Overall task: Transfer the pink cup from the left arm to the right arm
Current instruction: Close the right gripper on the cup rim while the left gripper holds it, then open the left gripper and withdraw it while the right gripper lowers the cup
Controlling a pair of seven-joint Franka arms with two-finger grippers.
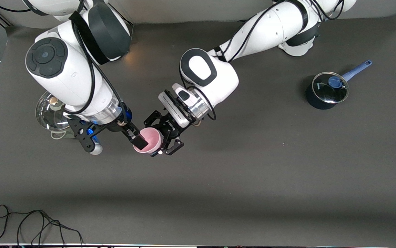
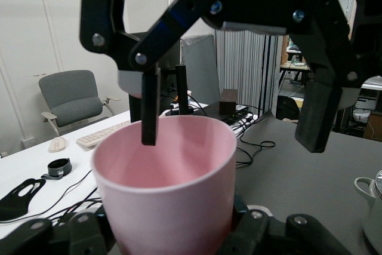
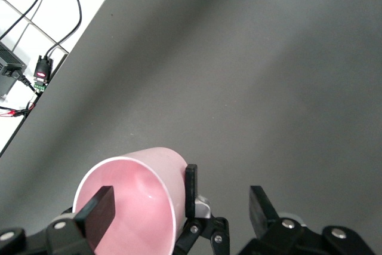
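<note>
- Pink cup (image 1: 148, 140) is in the air over the middle of the surface (image 1: 239, 179), upright, mouth up toward the right arm.
- Left gripper (image 1: 163, 132): claw fingers closed around the cup's base end; in the left wrist view the cup (image 2: 167, 189) sits seated in the claw, so this arm carries the load.
- Right gripper (image 1: 139, 140): fingers fully open and straddling the cup's rim. One finger (image 3: 98, 210) sits inside the mouth, the other (image 3: 191, 190) just outside the wall. Cannot tell whether either pad touches the wall yet; a small gap seems to remain.
- Step in hand, as I judge it: the handover itself, right arm positioned but not yet gripping.
- Next move calls for the right fingers to close on the wall and hold firmly before the left claw opens and backs off.
- Risk: thin rim pinch; the cup may pivot or slip if the left lets go early.
- Also present: blue saucepan (image 1: 327, 90) with glass lid at the left arm's end; glass lid (image 1: 51, 110) under the right arm.
</note>
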